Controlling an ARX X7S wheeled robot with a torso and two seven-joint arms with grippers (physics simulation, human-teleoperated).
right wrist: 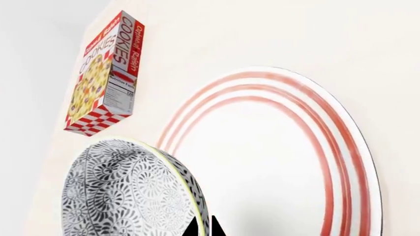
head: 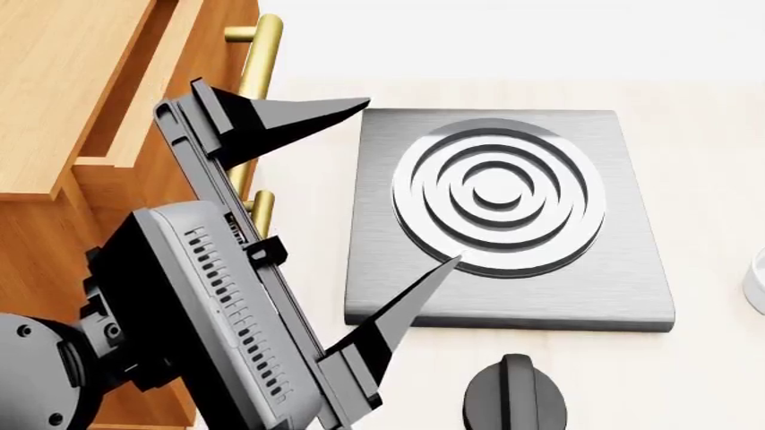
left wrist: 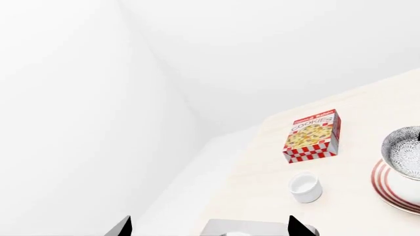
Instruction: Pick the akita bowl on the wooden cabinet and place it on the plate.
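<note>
The akita bowl [right wrist: 125,191], white with a dense black-grey floral pattern, is tilted on edge over the plate [right wrist: 276,162], a wide white plate with red rings. My right gripper [right wrist: 203,228] is shut on the bowl's rim, one fingertip on each side of the wall. The left wrist view shows the same bowl [left wrist: 404,150] at the frame edge, above the plate [left wrist: 394,189]. My left gripper [head: 395,193] hangs open and empty beside the wooden cabinet [head: 60,90], over a stove plate. Its fingertips [left wrist: 125,228] stand far apart.
A red and white cookies box [left wrist: 314,136] lies on the pale counter near the plate. A small plain white cup [left wrist: 305,187] stands between the box and my left gripper. A grey stove plate [head: 508,215] with rings and a black knob [head: 514,394] sit beside the cabinet's brass handles [head: 265,54].
</note>
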